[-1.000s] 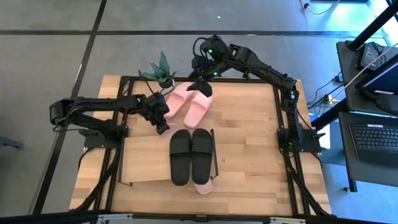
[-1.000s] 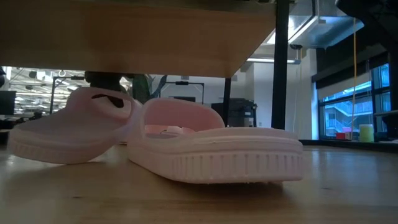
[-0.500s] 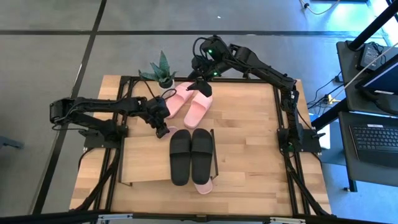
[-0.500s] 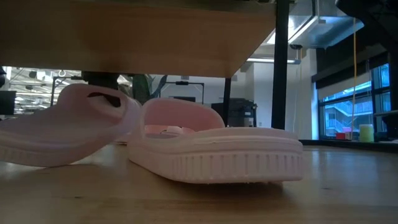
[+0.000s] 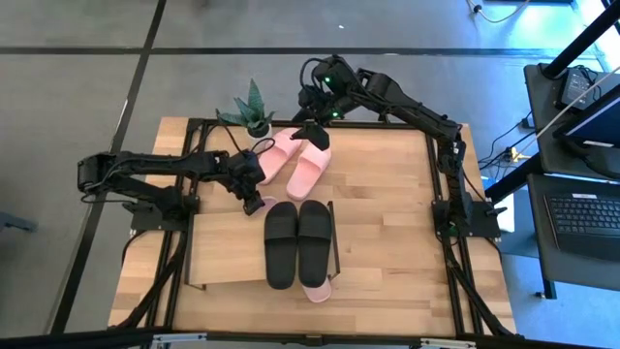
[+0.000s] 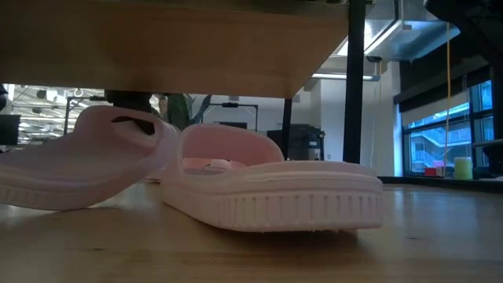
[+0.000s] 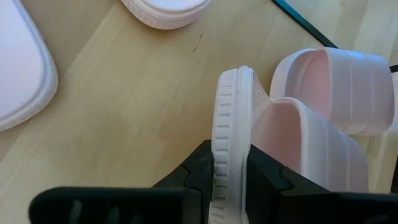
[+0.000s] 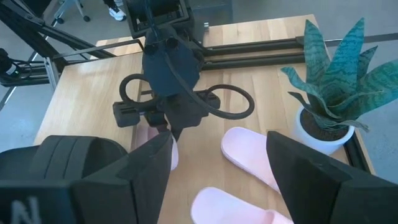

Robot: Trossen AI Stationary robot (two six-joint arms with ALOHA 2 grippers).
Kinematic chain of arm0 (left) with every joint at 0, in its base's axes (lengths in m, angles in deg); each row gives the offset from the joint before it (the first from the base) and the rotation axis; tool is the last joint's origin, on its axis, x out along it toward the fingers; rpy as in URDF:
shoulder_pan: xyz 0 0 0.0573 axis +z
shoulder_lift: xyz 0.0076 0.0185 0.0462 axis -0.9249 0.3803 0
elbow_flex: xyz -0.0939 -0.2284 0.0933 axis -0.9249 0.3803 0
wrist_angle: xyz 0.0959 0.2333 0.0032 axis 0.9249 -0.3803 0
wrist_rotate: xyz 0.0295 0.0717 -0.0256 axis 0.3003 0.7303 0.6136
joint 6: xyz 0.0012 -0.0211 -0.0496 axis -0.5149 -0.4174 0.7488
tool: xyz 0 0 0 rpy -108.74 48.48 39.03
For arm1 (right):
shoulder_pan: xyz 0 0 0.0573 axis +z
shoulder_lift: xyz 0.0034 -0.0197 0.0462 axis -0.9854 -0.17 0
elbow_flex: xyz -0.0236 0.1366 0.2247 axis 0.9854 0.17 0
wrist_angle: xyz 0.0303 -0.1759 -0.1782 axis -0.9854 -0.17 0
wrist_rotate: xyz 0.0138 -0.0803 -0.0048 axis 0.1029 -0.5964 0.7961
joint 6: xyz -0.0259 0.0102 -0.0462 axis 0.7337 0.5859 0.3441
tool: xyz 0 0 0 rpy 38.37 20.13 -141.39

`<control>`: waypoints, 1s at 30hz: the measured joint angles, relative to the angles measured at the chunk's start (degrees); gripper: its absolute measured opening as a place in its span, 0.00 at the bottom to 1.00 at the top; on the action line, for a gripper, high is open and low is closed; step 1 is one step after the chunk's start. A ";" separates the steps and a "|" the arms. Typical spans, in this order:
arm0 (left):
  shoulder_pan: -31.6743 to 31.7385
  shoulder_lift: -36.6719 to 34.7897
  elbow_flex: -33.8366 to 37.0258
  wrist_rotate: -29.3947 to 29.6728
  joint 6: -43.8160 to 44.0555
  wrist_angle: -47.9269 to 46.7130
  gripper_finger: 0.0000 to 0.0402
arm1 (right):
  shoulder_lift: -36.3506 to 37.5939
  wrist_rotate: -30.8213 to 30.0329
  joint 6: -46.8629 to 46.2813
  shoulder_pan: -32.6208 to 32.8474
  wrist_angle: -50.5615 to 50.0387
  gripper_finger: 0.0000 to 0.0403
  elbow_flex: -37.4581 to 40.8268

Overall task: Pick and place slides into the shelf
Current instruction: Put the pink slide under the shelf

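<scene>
Two black slides lie side by side on the shelf's light-wood top. A pink pair rests sole-down on the table beyond the shelf. Another pink slide lies under the shelf, its end sticking out at the near side. My left gripper is at the shelf's far edge, shut on a further pink slide. My right gripper hangs open above the pink pair, touching nothing. My left gripper pinches the pink slide's sole rim between its two fingers, which lie across the rim. The slide is tipped up on its side, its strap facing sideways. Whether its lower edge still touches the table, I cannot tell.
A potted plant stands at the table's far edge beside the pink pair and shows close by in the right wrist view. The shelf's black end frame runs along the right of the black slides. Bare planks lie to the shelf's right.
The pink slide in my left gripper has shifted a little, and it shows larger in the low view. That happened in the first half second; since then it has stayed still. My right gripper has kept its place.
</scene>
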 joint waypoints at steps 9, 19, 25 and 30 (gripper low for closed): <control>0.01 -0.04 0.00 -4.34 1.90 0.37 0.29 | 0.00 0.00 0.76 -0.01 0.00 0.64 0.00; 0.04 -0.04 0.00 -6.25 3.49 0.37 0.43 | 0.00 0.00 1.07 -0.01 0.00 0.64 0.00; 0.04 -0.44 0.00 -3.67 3.34 0.35 0.43 | 0.00 0.00 1.22 -0.02 0.00 0.64 0.00; 0.04 -0.42 0.00 -0.67 1.86 -0.09 0.43 | 0.00 0.02 1.34 -0.02 0.02 0.64 0.00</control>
